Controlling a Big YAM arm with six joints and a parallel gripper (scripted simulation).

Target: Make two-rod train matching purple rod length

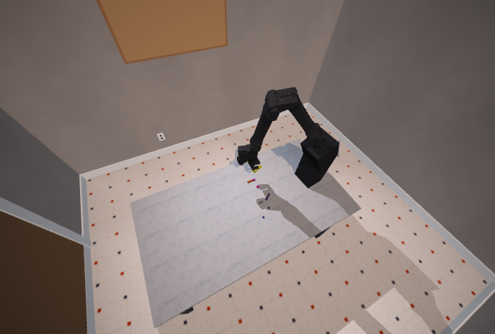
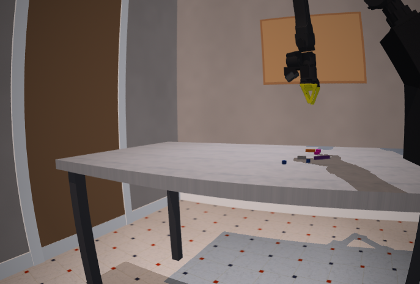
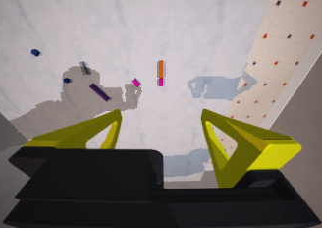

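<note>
The yellow fingers [image 2: 312,95], angular frames with triangular cut-outs, are standing wide apart, holding nothing above the streaky grey tabletop [image 1: 192,236] [image 2: 217,167] [image 3: 176,29]. Below, the blocky orange rod [image 1: 249,181] [image 2: 310,150] [image 3: 161,69] and a magenta rod [image 1: 253,180] [image 2: 318,150] [image 3: 161,83] are lying flat in line, end to end. Another magenta rod [image 1: 257,186] [image 2: 316,153] [image 3: 135,83] is lying near them, angled; the slim purple rod [image 1: 267,196] [image 2: 321,157] [image 3: 99,92] is resting in shadow.

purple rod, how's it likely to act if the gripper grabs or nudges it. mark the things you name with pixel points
The purple rod [image 1: 267,196] [image 2: 321,157] [image 3: 99,92] looks straight and solid, so it would probably lift stiffly, without sagging. Its sides look flat, so a nudge would likely slide or turn it rather than roll it. Lying flat and low, it seems unlikely to tip.
</note>
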